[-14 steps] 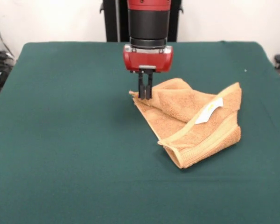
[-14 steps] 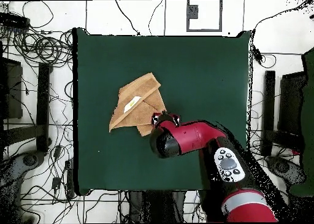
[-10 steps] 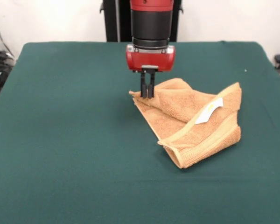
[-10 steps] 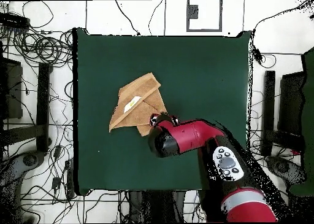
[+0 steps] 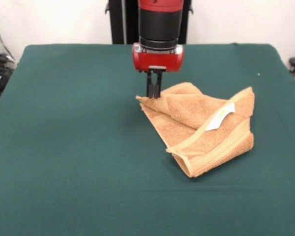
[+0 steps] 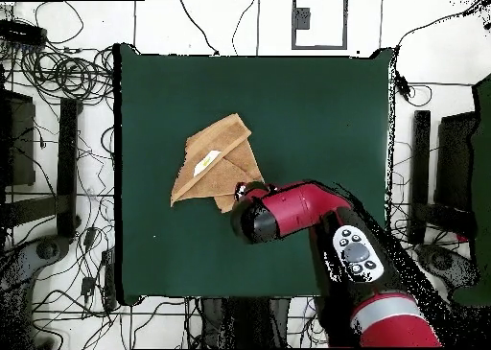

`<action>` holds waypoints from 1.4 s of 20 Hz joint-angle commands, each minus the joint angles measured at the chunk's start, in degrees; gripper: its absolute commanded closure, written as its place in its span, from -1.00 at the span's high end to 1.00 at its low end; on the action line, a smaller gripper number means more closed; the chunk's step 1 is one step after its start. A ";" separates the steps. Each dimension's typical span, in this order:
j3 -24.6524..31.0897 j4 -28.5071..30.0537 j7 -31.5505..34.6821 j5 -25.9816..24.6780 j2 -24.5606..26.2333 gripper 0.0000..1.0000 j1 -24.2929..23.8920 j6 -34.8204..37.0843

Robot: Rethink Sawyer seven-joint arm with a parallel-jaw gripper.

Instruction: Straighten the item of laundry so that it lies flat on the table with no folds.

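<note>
The item of laundry (image 5: 201, 130) is an orange-tan towel lying crumpled and folded over itself right of the table's (image 5: 64, 147) middle, with a white label (image 5: 220, 118) facing up. My gripper (image 5: 154, 96) comes straight down at the towel's far left corner. Its two black fingers are pressed together at the cloth edge there. In the overhead view the towel (image 6: 213, 164) shows as a folded triangle on the table (image 6: 316, 106), and the red arm head (image 6: 264, 212) covers the fingers and that corner.
Green cloth runs wide on all sides of the towel. Cables and stands (image 6: 58, 97) lie on the floor around the table. A black pedestal post (image 5: 115, 22) rises behind the far edge.
The gripper has shifted a little at the towel's corner and stayed shut. The rest of the towel has kept its shape.
</note>
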 commanded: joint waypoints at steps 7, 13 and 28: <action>11.17 3.34 -18.45 -3.43 2.07 -1.00 -3.28 11.29; 11.90 3.40 -17.65 -4.72 2.01 1.00 -3.68 11.42; 14.30 4.03 -18.32 -7.03 2.29 1.00 -5.43 10.78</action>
